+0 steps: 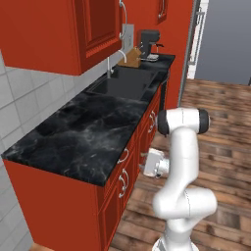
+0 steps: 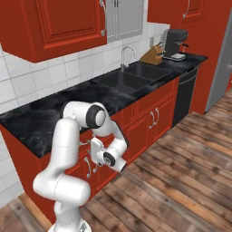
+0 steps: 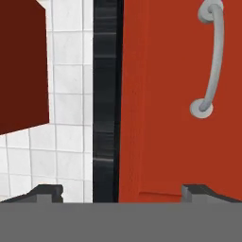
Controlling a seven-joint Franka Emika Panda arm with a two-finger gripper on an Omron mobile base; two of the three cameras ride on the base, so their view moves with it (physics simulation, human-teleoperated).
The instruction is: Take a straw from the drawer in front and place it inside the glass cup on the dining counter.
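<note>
- The gripper [image 3: 122,191] stands wide open and holds nothing; in the hand view its two dark fingertips [image 3: 45,193] rise at the bottom left and bottom right, far apart.
- In the hand view, the red front of the drawer [image 3: 175,104] fills the right half of the frame, and it is closed.
- The curved silver handle [image 3: 213,56] sits in the upper right of the hand view, above the right fingertip and not touching it.
- A black counter edge [image 3: 105,99] runs as a dark vertical band through the middle of the hand view, just beside the drawer front.
- White wall tiles [image 3: 71,94] show left of that band, and a dark red upper cabinet [image 3: 21,66] covers the upper left corner.
- In the left base view, the white arm [image 1: 184,162] rises at the lower right, and its hand is near the red cabinet fronts, in the lower middle of the frame.
- In the right base view, the arm bends at the lower left, and the hand points at the drawer fronts under the black counter.
- A sink [image 2: 129,77] with a faucet [image 2: 127,54] lies in the counter, in the upper middle of the right base view.
- A coffee machine [image 2: 174,43] and a knife block [image 2: 152,55] stand at the far end of the counter, in the upper right.
- The floor [image 2: 181,176] is brown wood planks.
</note>
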